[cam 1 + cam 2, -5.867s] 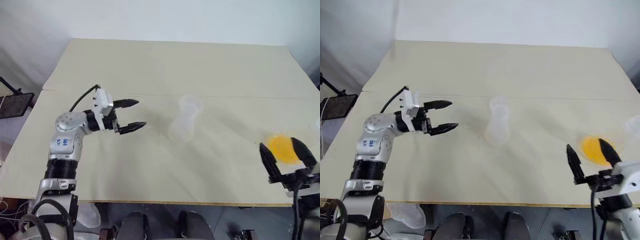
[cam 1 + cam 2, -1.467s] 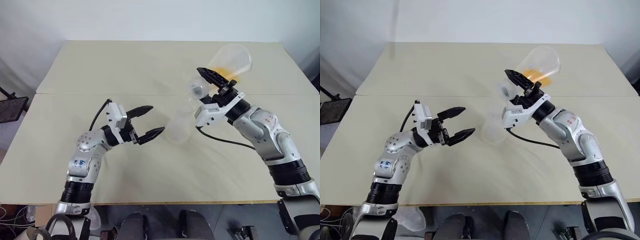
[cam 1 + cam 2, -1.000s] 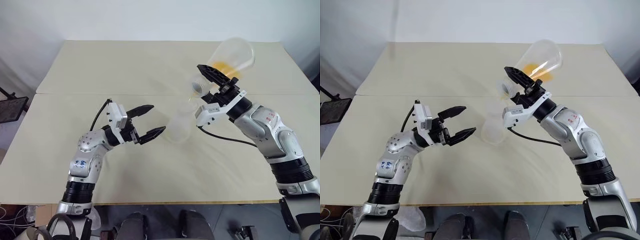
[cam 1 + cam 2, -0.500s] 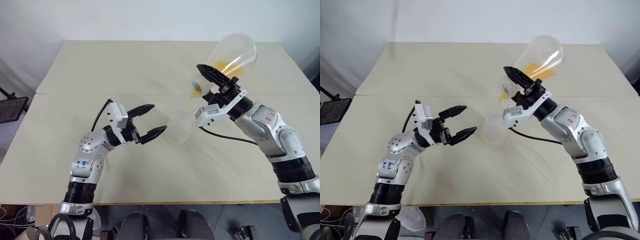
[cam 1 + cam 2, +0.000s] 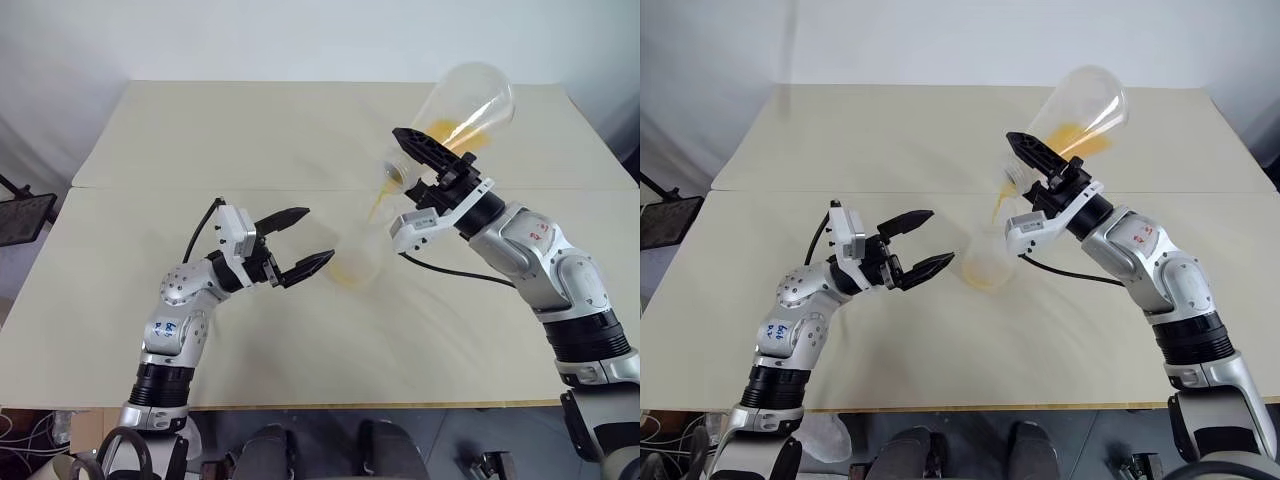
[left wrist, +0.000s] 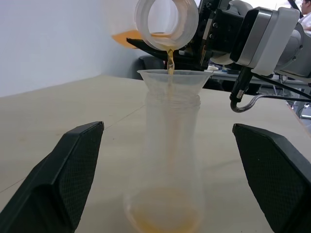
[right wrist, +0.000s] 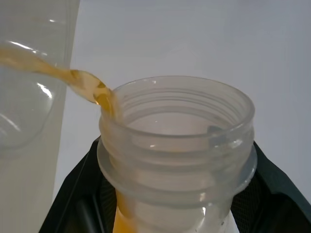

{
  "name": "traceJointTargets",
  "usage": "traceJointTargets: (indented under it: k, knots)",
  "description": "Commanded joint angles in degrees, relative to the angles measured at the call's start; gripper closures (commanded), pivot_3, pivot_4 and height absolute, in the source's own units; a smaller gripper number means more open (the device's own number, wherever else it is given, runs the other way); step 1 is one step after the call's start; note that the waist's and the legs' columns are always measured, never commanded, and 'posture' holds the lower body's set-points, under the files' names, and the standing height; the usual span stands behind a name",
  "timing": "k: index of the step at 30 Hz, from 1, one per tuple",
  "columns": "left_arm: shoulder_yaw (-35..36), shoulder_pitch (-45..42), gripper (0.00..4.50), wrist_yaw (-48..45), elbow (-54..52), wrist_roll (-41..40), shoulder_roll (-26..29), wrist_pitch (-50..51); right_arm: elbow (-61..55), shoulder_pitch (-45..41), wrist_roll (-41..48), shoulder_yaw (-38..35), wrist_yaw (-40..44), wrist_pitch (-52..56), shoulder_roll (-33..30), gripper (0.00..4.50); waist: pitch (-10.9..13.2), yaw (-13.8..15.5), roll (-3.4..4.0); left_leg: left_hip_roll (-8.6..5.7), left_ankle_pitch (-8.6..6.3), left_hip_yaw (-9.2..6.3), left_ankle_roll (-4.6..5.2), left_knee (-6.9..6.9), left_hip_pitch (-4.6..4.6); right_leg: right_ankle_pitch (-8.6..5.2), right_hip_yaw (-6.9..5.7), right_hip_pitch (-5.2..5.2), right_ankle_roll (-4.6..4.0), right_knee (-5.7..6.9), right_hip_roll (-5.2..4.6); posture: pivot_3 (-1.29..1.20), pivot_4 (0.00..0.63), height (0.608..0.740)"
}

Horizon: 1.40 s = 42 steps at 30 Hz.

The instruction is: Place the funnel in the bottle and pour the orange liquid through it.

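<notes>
Head stereo downward; wrist views close.

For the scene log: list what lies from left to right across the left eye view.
left gripper, open → bottle with orange liquid pooling in its base → right gripper, shut on the tilted conical flask.

A wide, pale beige desk (image 5: 300, 130) fills most of the head views — its top is matte and made of two panels, with a straight seam (image 5: 250, 187) running across from side to side. Behind it rises a plain white wall (image 5: 300, 40), evenly lit. Past the desk's left edge a dark stand with a black mesh panel (image 5: 22, 215) sits over grey floor (image 5: 20, 290). In the left wrist view, cluttered furniture shows blurred behind the desk's far end.
</notes>
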Motion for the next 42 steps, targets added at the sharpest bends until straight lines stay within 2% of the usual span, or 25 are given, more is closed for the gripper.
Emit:
traceJointTargets:
  k: [1, 42]
  knots:
    - [-0.1, 0.2, 0.00, 0.1, -1.6, 0.0, -0.2, -1.0, -1.2, -1.6, -0.3, -1.2, -1.9, -0.3, -1.3, 2.03, 0.0, 0.0, 0.00, 0.00, 0.00, 0.00, 0.00, 0.00, 0.00, 0.00, 0.00, 0.00, 0.00, 0.00, 0.00, 0.00, 0.150, 0.740]
    - [0.0, -1.1, 0.00, -0.4, -0.2, -0.2, -1.9, -2.0, 2.2, -3.5, -4.6, -0.6, -6.8, -3.5, -3.4, 2.03, 0.0, 0.0, 0.00, 0.01, 0.00, -0.01, 0.00, -0.02, -0.02, 0.00, -0.01, 0.00, 0.00, -0.03, 0.00, 0.00, 0.150, 0.740]
